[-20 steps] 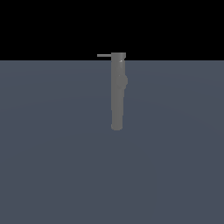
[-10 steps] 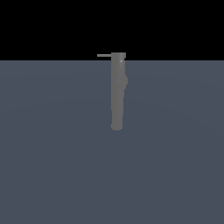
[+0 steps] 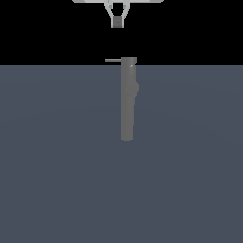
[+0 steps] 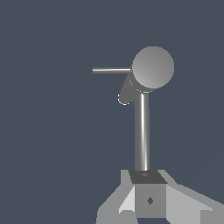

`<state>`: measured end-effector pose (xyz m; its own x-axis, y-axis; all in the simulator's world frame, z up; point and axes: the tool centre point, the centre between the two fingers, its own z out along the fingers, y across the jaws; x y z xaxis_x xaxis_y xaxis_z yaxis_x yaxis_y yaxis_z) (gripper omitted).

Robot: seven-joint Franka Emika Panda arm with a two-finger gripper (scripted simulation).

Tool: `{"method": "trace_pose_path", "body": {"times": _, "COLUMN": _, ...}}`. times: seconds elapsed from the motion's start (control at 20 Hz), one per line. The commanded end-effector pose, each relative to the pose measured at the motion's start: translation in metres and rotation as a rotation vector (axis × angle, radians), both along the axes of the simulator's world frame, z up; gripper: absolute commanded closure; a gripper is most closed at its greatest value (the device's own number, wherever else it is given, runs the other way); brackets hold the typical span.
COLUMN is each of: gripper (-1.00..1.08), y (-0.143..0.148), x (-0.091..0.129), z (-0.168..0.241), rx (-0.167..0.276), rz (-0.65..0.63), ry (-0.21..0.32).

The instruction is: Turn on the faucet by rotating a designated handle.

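Observation:
The faucet (image 3: 127,99) is a matte grey column in the middle of the exterior view, with a small bump on its right side. In the wrist view its round cap (image 4: 152,67) faces the camera. The handle (image 3: 113,60) is a thin light grey rod sticking out of the capped end toward the exterior view's left; the wrist view also shows this handle (image 4: 111,70). My gripper (image 3: 117,22) hangs at the top edge of the exterior view, well above the cap and apart from it. Its fingertips are pressed together with nothing between them. In the wrist view the gripper (image 4: 148,188) sits beside a shiny tube (image 4: 141,131).
A flat blue-grey floor (image 3: 57,166) spreads around the faucet. Behind it the background is black. Nothing else stands on the floor.
My gripper has come down into the top of the exterior view, where it was out of sight before. The faucet and its handle have not moved.

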<state>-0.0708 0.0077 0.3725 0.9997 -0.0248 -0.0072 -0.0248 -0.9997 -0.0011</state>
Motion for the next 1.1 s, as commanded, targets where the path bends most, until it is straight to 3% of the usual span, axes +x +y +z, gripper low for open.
{"method": "trace_pose_path", "body": {"times": 0.0, "gripper": 1.08, "y": 0.003, "x": 0.019, "z": -0.011, "rx": 0.0, "rz": 0.002, "ry": -0.002}}
{"method": "trace_pose_path", "body": {"times": 0.55, "gripper": 1.08, "y": 0.014, "x": 0.097, "z": -0.054, "rx": 0.0, "rz": 0.009, "ry": -0.005}}
{"method": "trace_pose_path", "body": {"times": 1.05, "gripper": 1.08, "y": 0.018, "x": 0.133, "z": -0.071, "rx": -0.001, "rz": 0.012, "ry": -0.007}}
